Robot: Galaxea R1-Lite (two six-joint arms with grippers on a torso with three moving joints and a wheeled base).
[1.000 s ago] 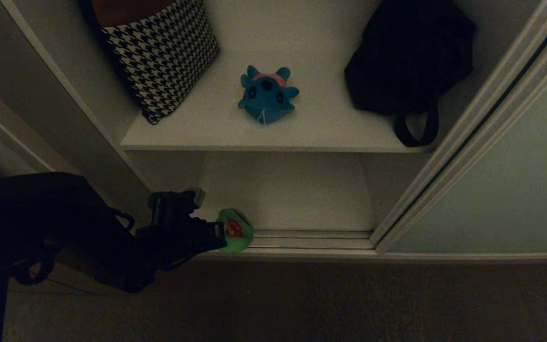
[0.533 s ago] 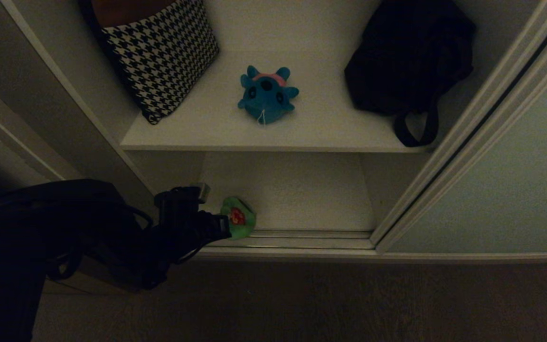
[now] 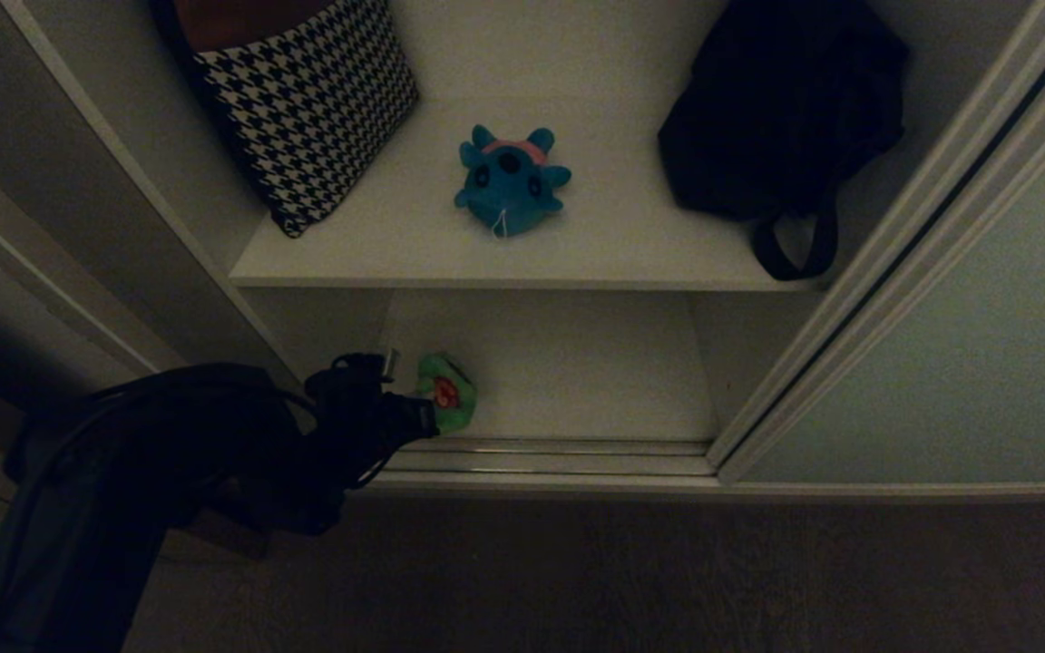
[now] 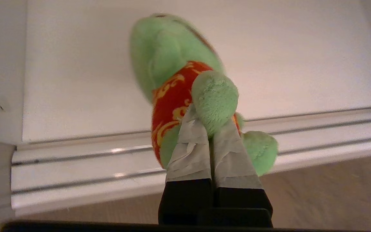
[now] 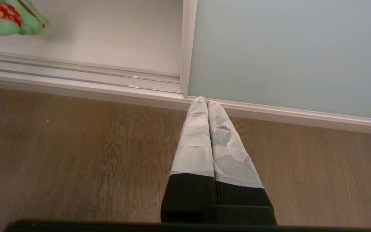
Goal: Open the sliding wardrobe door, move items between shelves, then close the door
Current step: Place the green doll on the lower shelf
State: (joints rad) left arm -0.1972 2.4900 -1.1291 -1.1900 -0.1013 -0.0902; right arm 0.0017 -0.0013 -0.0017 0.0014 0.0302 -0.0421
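Observation:
My left gripper (image 3: 427, 419) (image 4: 208, 124) is shut on a limb of the green frog plush (image 3: 446, 399) (image 4: 175, 77), which hangs over the front left of the white bottom shelf (image 3: 568, 367) (image 4: 269, 64), just past the door tracks. The frog also shows in the right wrist view as a green plush (image 5: 11, 17). The blue plush (image 3: 512, 180) with a pink back lies on the upper shelf (image 3: 414, 245). The pale grey-green sliding door (image 3: 967, 363) (image 5: 285, 48) stands slid to the right, leaving the shelves exposed. My right gripper (image 5: 206, 101) is shut and empty, low over the floor by the door's edge.
A houndstooth cushion (image 3: 309, 100) leans at the upper shelf's left and a black strapped bag (image 3: 781, 113) sits at its right. The door tracks (image 3: 577, 458) (image 4: 76, 161) run along the wardrobe's front. Wooden floor (image 5: 76, 154) lies before it.
My left gripper has carried the green frog down and inward, from over the door tracks to over the bottom shelf's front. The blue plush and the door have stayed put.

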